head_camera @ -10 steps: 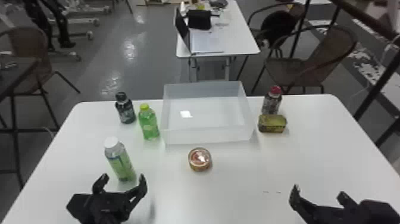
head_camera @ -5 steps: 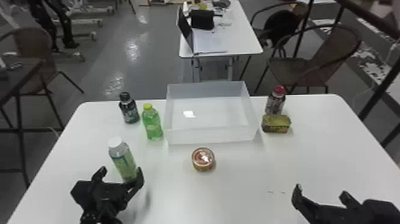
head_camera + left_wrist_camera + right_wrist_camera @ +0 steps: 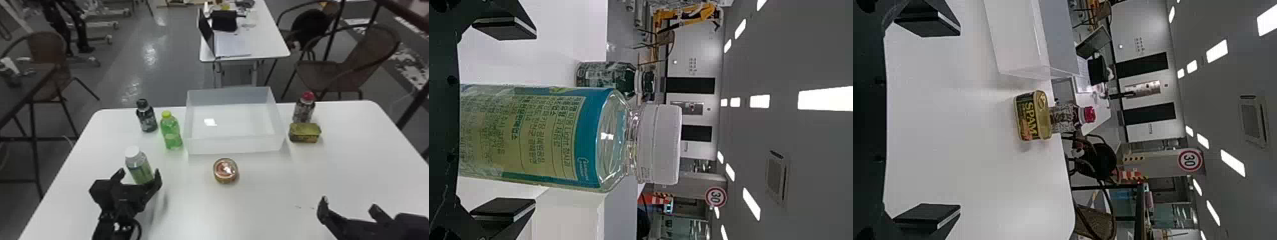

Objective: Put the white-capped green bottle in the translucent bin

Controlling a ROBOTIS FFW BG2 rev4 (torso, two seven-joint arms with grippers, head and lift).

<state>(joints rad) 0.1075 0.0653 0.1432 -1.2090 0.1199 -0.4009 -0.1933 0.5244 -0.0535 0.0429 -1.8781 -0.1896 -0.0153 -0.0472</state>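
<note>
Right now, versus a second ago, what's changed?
The left gripper has moved forward, its open jaws now either side of the white-capped green bottle, not closed on it. The bottle, the translucent bin and the round tin stayed put; the head view swung slightly left.

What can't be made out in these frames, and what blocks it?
- White-capped green bottle, base: behind the left gripper, head and left wrist views.
- Red-capped bottle, lower part: behind the tin, head view.
- Right gripper, rear: head view, cut off by the edge.
- Dark marks on the table: head view, too small.
</note>
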